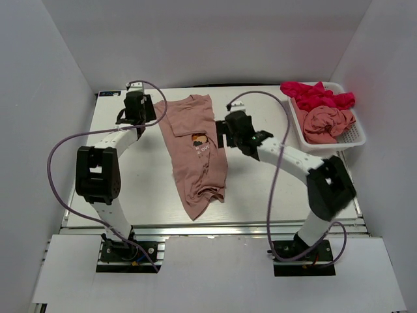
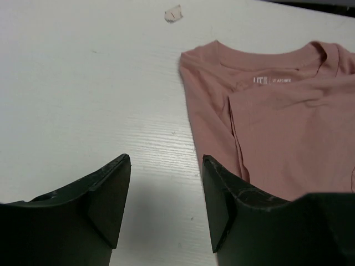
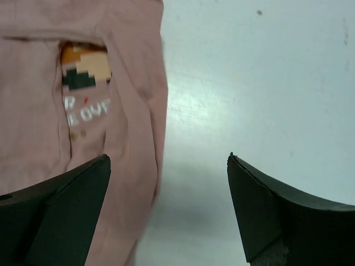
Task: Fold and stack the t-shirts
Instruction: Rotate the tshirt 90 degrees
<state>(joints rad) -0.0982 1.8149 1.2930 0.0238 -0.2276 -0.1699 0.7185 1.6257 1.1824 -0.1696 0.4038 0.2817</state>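
A salmon-pink t-shirt (image 1: 195, 153) lies lengthwise in the table's middle, both sides folded in, its pixel-art print (image 1: 200, 141) peeking through the gap. The left wrist view shows its collar end (image 2: 277, 111), the right wrist view its right folded edge and print (image 3: 83, 94). My left gripper (image 1: 135, 109) is open and empty beside the shirt's top left corner. My right gripper (image 1: 229, 134) is open and empty at the shirt's right edge. More t-shirts sit in the white mesh basket (image 1: 355, 139): a magenta-red one (image 1: 317, 96) and a salmon-pink one (image 1: 329, 122).
The basket stands at the table's back right corner. White walls close in the left, back and right. A small scrap (image 2: 173, 13) lies on the table beyond the collar. Both arms' cables loop over the table.
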